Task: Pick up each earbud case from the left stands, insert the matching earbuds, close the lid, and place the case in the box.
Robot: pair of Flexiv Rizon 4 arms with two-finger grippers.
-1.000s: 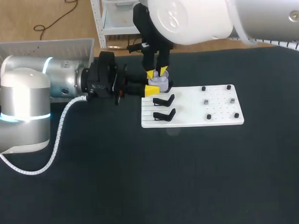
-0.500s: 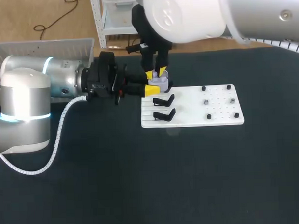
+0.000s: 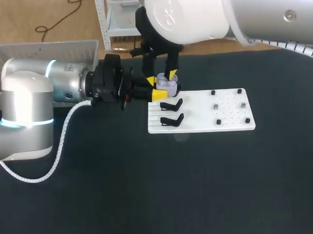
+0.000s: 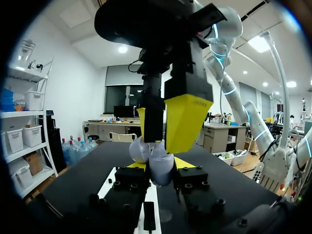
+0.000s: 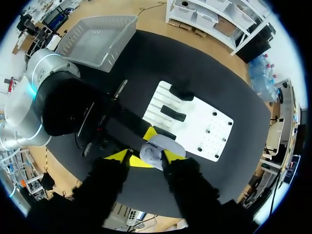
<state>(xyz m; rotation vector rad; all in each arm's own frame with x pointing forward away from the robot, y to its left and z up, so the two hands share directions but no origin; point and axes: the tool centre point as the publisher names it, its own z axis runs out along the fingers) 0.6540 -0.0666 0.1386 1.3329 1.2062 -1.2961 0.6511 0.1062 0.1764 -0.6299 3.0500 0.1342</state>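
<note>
A lavender earbud case (image 3: 166,85) hangs just behind the white stand board (image 3: 234,122), with my left gripper (image 3: 160,89) shut on it from the left. In the left wrist view the case (image 4: 155,163) sits between that gripper's yellow tips. My right gripper (image 3: 161,78) comes down from above with its fingers spread on either side of the case and is open. In the right wrist view the case (image 5: 157,147) lies between the right gripper's (image 5: 151,157) tips. Two black stands (image 3: 171,103) on the board's left carry nothing. I cannot tell whether the lid is open or closed.
A grey box (image 3: 41,51) stands at the table's far left corner. Small black pegs (image 3: 217,106) dot the right half of the board. The dark table top stretches in front of the board and to its right.
The right gripper's fingers have spread apart around the case. The left arm and the case have stayed where they were.
</note>
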